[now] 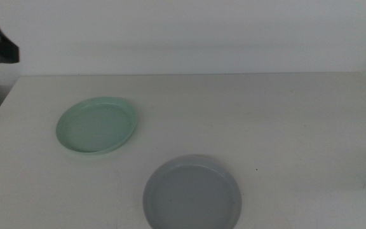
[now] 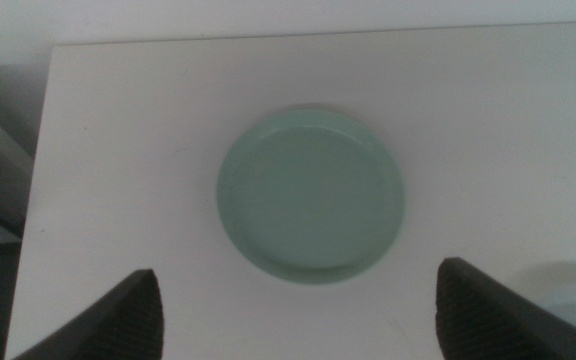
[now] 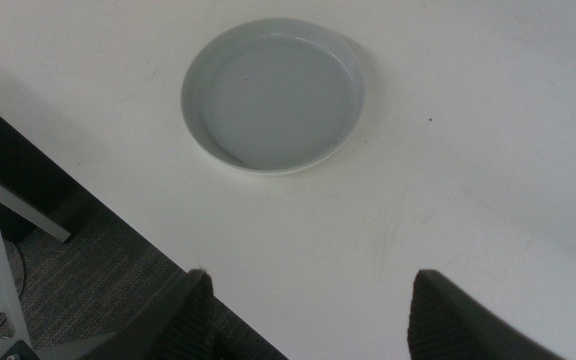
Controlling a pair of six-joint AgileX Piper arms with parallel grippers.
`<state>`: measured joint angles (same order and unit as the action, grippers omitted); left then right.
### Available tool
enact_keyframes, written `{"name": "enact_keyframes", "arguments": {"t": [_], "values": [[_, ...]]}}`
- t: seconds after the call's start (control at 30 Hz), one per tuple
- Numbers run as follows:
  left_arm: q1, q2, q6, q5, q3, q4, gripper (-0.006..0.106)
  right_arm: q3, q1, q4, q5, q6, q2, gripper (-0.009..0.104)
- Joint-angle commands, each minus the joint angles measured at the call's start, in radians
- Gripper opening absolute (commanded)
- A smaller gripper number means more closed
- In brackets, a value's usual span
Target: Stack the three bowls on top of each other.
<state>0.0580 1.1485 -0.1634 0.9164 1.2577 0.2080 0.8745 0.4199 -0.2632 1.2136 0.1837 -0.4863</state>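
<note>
Bowls are lying apart on a pale table [image 1: 284,121], and only two of them are showing. In the middle view the mint green bowl [image 1: 97,125] is sitting toward the table's left side, while the blue-grey bowl [image 1: 192,194] is resting close to the near edge, its lower rim running out of the picture. A strip of bare tabletop is separating the two, and wide open surface is stretching off to the right. The left gripper [image 2: 298,315] is hovering with its dark jaws spread wide, the mint green bowl [image 2: 310,194] lying ahead of it and framed between them, with bare table all around the rim. The right gripper [image 3: 308,315] is also hanging open, near the table's edge, with grey floor [image 3: 98,270] showing off to the lower left; the blue-grey bowl [image 3: 273,95] is lying ahead of it, near that edge.
</note>
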Motion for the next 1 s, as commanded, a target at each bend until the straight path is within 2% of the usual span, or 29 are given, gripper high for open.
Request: {"name": "enact_keyframes", "arguments": {"t": [0.0,0.4,0.63,0.73,0.87,0.97], "values": [[0.0,0.037,0.008,-0.105,0.039,0.026,0.105,0.022,-0.008,-0.006,-0.055,0.005,-0.008,0.05],[0.009,0.257,0.006,-0.121,0.061,0.058,0.105,0.022,-0.008,-0.006,-0.055,0.005,-0.008,0.05],[0.035,0.495,0.008,-0.069,0.164,0.11,0.105,0.022,-0.007,-0.003,-0.055,0.005,-0.008,0.05],[0.035,0.579,-0.005,-0.073,0.21,0.099,0.105,0.022,-0.007,-0.002,-0.055,0.005,-0.008,0.05],[0.037,0.698,-0.019,-0.076,0.293,0.04,0.105,0.022,-0.007,-0.003,-0.055,0.005,-0.008,0.05],[0.047,0.775,-0.022,-0.076,0.358,0.04,0.105,0.022,-0.007,-0.002,-0.055,0.005,-0.008,0.05]]}}
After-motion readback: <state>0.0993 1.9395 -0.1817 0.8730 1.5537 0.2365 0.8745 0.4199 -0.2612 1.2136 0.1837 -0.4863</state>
